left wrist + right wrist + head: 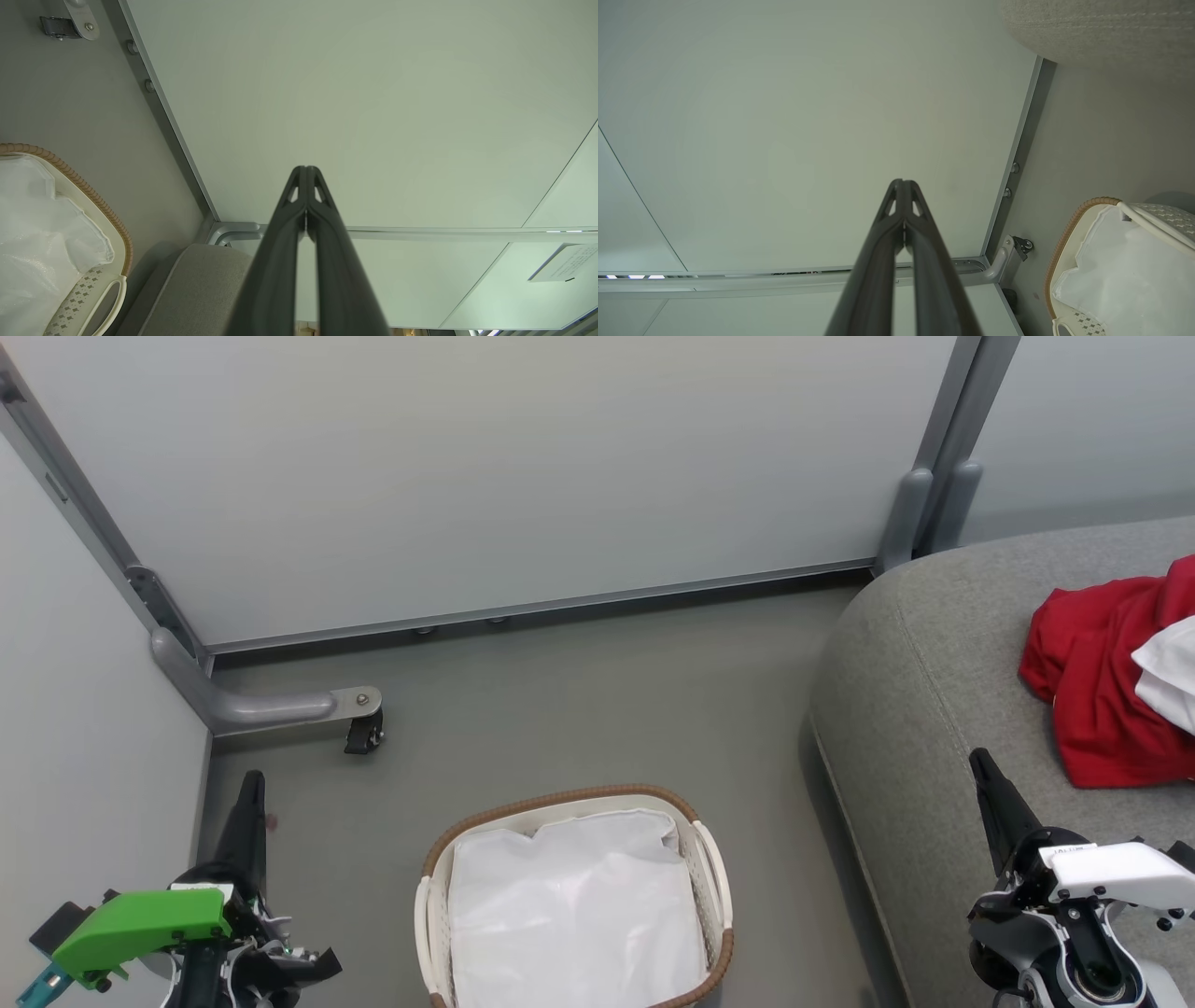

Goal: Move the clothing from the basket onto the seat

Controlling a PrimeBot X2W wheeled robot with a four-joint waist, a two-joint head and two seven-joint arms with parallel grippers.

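Note:
The red clothing (1102, 681), with a white panel showing, lies crumpled on the grey seat (915, 709) at the right edge of the head view. The basket (569, 803) stands on the floor at bottom centre, with just its white liner cloth (574, 905) inside. My left gripper (250, 789) is shut and empty, raised at the basket's left. My right gripper (982, 767) is shut and empty over the seat's front edge, left of the clothing. Both wrist views show closed fingertips, the left gripper (306, 170) and the right gripper (902, 183), pointing at pale wall panels.
Pale partition panels (485, 476) enclose the corner behind the basket. A grey metal foot with a castor (359, 723) juts out at floor level on the left. The grey floor (579, 700) stretches between basket, wall and seat.

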